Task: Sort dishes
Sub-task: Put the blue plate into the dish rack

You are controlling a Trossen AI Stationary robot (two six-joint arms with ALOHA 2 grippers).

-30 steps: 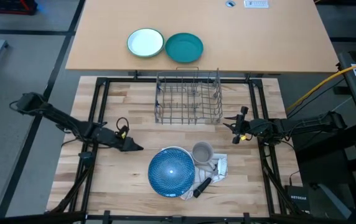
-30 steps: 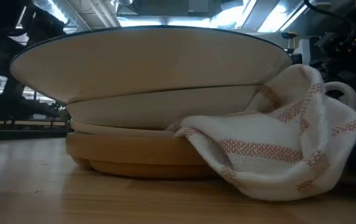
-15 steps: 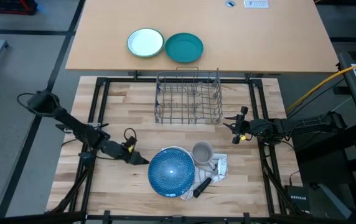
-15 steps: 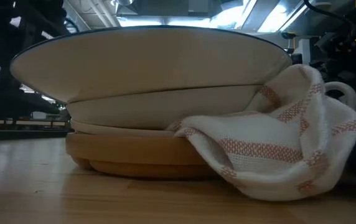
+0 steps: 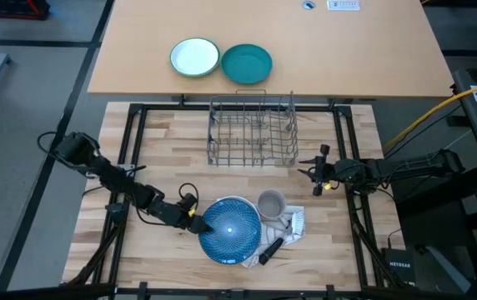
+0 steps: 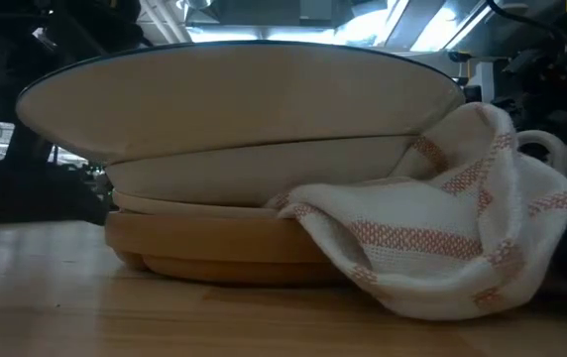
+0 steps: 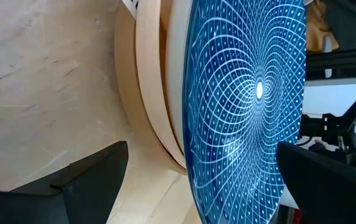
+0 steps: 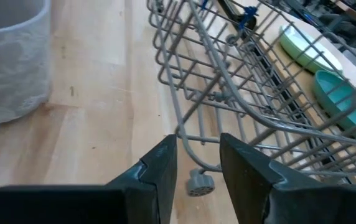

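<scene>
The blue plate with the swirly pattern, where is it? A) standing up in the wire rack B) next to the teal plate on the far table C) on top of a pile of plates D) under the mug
C: the blue plate lies on top of the white plate and the tan plate, as the low and left wrist views show.

We are seeing a blue plate [image 7: 246, 99] shining glossy like glazed ceramic, its fine pale pattern smooth. Under it, the white plate [image 6: 254, 171] is looking satin-smooth, and the tan plate [image 6: 214, 243] is showing a matt, wood-like finish. A woven cloth towel [image 6: 442, 233] is draping against them, coarse-textured. The table [image 5: 180, 150] is showing pale wood grain. The rack [image 8: 240, 74] is looking like grey coated wire. The mug [image 8: 10, 59] is appearing matt grey.
</scene>
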